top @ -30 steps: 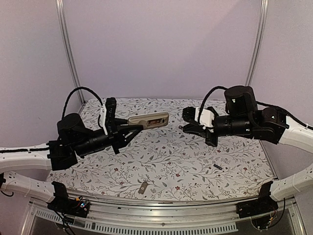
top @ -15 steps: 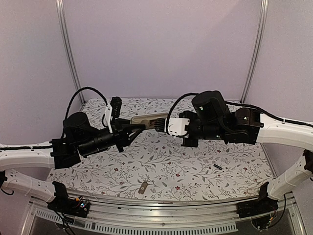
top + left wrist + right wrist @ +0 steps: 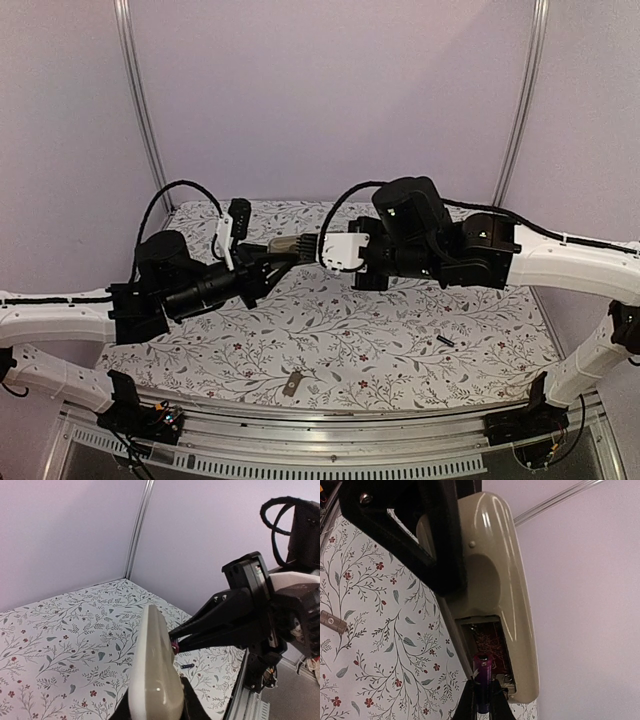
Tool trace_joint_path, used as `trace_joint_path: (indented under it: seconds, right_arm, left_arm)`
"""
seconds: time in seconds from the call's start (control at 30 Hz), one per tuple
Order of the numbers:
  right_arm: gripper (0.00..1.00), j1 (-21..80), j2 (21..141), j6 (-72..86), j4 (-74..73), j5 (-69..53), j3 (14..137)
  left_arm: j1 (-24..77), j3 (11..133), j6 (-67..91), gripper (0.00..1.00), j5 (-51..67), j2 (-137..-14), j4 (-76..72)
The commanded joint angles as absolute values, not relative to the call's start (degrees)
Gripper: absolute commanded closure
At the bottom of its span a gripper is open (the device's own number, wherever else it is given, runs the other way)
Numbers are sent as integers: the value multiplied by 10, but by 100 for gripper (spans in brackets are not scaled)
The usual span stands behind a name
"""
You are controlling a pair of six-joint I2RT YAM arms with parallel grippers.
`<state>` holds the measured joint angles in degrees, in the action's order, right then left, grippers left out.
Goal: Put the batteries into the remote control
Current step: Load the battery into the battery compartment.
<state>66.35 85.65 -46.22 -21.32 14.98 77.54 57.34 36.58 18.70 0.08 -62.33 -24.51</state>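
Left gripper (image 3: pixel 272 260) clamped on remote control (image 3: pixel 506 587), holding it above table. Grey-tan underside faces right wrist camera, battery compartment (image 3: pixel 486 642) uncovered. Right gripper (image 3: pixel 482 709) closed on purple battery (image 3: pixel 483 675). Battery end sits at compartment mouth; contact with remote cannot be judged. Second battery (image 3: pixel 445 342) lies on floral tablecloth (image 3: pixel 350 340), right side, well apart from both arms. Cover piece (image 3: pixel 292 384) lies near front edge.

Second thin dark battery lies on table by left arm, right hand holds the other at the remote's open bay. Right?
No: top external view shows that thin dark battery by the right arm on the floral table. Right hand holds the other battery at the open bay of the slim grey-tan remote.
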Motion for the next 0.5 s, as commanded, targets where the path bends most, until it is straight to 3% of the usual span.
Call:
trace_joint_path:
  seconds: [0.0,0.47]
  right_arm:
    - [100,667,881,-466,-204,178,801]
    - [100,673,913,-478,-221,213,813]
  left_arm:
    - [568,355,193,100,7,-628,-257]
    - [568,347,199,100,11,-624,-275]
